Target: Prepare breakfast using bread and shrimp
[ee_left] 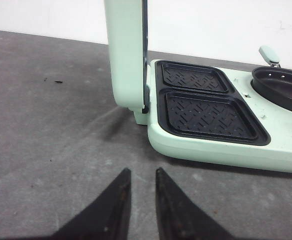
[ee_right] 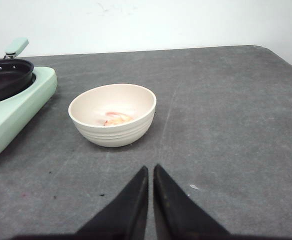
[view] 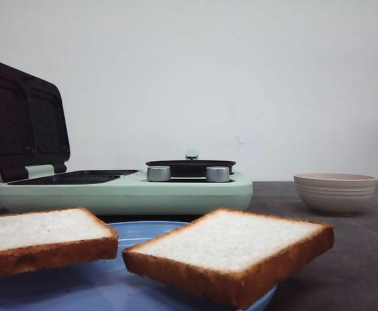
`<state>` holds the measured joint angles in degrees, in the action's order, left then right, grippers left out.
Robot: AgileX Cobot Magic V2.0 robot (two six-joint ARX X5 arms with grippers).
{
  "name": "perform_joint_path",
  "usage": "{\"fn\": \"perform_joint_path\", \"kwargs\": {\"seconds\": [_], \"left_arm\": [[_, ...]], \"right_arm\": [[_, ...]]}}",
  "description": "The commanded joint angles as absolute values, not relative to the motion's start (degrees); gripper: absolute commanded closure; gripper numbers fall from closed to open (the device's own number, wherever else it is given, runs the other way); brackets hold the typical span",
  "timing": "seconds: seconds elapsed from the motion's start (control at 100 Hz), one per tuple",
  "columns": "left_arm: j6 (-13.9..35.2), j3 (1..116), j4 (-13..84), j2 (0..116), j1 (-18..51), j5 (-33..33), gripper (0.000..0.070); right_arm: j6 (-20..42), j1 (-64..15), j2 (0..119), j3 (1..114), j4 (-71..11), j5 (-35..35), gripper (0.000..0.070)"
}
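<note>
Two pale, brown-crusted bread (view: pixel 228 249) slices overhang the near blue plate (view: pixel 144 233), the right one jutting past its rim, with bare grey table (ee_right: pixel 226 110) between them and the bowl (ee_right: pixel 112 114) far right. Only the right wrist view shows pink-orange shrimp (ee_right: pixel 118 119) inside that bowl. Left gripper (ee_left: pixel 142 192) sits slightly parted and empty beside the green cooker (ee_left: pixel 221 145), its lid up; right gripper (ee_right: pixel 150 187) is nearly closed, holding nothing.

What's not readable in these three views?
- Shrimp: right wrist view only, a small blurred pink patch in the bowl; count unclear. In the front view the bowl's wall hides them.
- Left bread slice and plate: cut off by the front view's edges.
- Pan: cut off in both wrist views; inside hidden in the front view.
- Both arms: absent from the front view; only the fingertips of the left gripper and right gripper show.
</note>
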<state>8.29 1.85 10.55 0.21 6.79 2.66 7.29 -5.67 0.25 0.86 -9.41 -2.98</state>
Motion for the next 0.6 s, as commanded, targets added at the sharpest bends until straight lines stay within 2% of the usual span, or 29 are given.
{"fn": "perform_joint_path", "kwargs": {"seconds": [0.0, 0.11, 0.3, 0.46, 0.59], "left_arm": [[8.47, 0.80, 10.72, 0.16, 6.87, 2.55, 0.0696], [10.04, 0.80, 10.72, 0.16, 6.87, 2.52, 0.0696], [22.09, 0.80, 10.74, 0.16, 6.87, 1.52, 0.0697], [32.49, 1.74, 10.74, 0.16, 6.87, -2.13, 0.0697], [34.09, 4.89, 10.79, 0.64, 6.87, -7.40, 0.0696]], "right_arm": [[7.66, -5.80, 0.21, 0.69, -8.97, -2.92, 0.0691], [9.41, -5.82, 0.21, 0.69, -8.99, -2.83, 0.0691], [14.48, -5.82, 0.21, 0.69, -7.25, -2.50, 0.0691], [27.46, -5.82, 0.21, 0.73, -3.29, 6.61, 0.0691], [31.81, -5.76, 0.21, 1.48, 1.58, 13.76, 0.0695]]}}
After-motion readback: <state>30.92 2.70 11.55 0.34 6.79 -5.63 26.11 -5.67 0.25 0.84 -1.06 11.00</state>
